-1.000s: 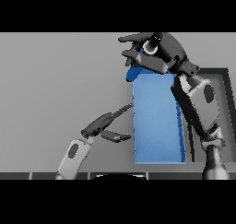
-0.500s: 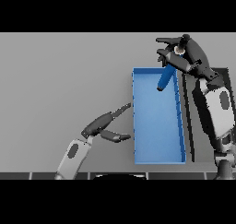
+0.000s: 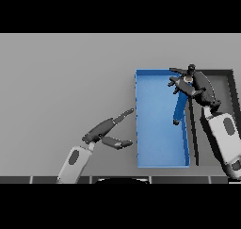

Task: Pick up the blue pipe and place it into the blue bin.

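1. You see the blue bin (image 3: 160, 143) lying on the grey table (image 3: 61, 82), a long open box that runs away from the robot, right of the middle.
2. Your right hand (image 3: 190, 84) is over the far right corner of the bin, at its right wall.
3. Its fingers are spread out, and you cannot tell whether they grip the pipe or only lie against its upper end.
4. The blue pipe (image 3: 179, 105) hangs down from that hand at a slight tilt, inside the bin and close along the right wall.
5. The pipe's dark lower end sits over the bin floor about halfway along its length; you cannot tell whether it touches the floor.
6. A dark tray (image 3: 226, 77) lies just right of the bin, partly covered by your right arm.
7. Your left hand (image 3: 106, 131) is over the table just left of the bin, fingers straight and apart, thumb pointing at the bin wall, holding nothing.
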Controlling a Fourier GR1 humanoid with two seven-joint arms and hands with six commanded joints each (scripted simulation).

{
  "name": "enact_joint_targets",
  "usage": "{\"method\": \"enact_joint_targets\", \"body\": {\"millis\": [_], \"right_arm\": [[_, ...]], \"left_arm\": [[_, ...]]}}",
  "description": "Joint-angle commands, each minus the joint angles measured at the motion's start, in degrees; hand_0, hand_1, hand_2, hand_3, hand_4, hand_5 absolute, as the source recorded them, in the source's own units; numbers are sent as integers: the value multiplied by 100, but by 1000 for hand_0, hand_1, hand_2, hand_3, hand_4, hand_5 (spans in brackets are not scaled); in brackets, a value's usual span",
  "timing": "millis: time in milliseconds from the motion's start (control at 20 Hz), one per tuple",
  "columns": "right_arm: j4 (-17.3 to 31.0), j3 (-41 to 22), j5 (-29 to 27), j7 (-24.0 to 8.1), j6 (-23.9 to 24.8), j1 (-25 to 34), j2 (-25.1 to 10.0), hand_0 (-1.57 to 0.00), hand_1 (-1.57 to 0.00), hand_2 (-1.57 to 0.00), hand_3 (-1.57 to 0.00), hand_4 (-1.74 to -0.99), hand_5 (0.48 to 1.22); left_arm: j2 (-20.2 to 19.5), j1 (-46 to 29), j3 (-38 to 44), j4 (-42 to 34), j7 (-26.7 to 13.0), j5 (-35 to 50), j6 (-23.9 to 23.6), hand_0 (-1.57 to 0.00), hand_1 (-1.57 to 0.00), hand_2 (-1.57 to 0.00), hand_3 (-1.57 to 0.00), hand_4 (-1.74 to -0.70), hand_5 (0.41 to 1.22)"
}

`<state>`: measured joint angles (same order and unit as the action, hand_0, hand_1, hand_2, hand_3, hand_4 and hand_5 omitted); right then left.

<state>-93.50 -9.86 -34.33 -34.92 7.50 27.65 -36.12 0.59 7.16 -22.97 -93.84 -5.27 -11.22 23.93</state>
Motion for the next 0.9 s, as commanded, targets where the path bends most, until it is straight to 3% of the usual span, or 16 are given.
{"method": "enact_joint_targets", "body": {"millis": [0,50,250,300,400,500,650,850], "right_arm": [[28,-117,17,-2,150,-101,-10,-1571,-1571,-1571,-1521,-1741,1221],[59,-279,78,-1,300,-126,-42,-1571,-1571,-1571,-1255,-1741,1221],[463,-1207,6,-2,822,-144,-553,-1571,-1548,-1571,-847,-1741,1221],[620,-1570,-171,-3,1004,-28,-677,-1465,-1336,-1339,-788,-1678,1221],[810,-2153,-604,-2,1223,246,-1084,-937,-855,-856,-504,-1503,1221],[965,-2788,-962,-3,1153,553,-1373,-599,-547,-548,-322,-1337,1221],[903,-3538,-1046,48,835,960,-1679,-306,-279,-280,-164,-1175,1084],[1009,-3956,-1052,-4,645,1210,-1849,-125,-114,-114,-67,-1078,898]], "left_arm": [[20,9,1,-11,-42,-5,-22,1,1,1,1,-888,422],[27,50,19,17,-68,-6,-29,1,1,1,1,-887,420],[44,86,-3,-16,-106,-14,-29,1,1,1,1,-883,421],[48,65,-5,-15,-115,-16,-35,1,1,1,1,-882,421],[37,92,13,0,-155,-25,-39,1,1,1,1,-878,422],[24,77,13,-7,-116,-55,-64,1,1,1,1,-878,427],[-35,52,69,-52,-142,54,11,1,1,1,1,-881,429],[46,17,-17,-70,-166,14,-22,1,1,1,1,-886,426]]}}
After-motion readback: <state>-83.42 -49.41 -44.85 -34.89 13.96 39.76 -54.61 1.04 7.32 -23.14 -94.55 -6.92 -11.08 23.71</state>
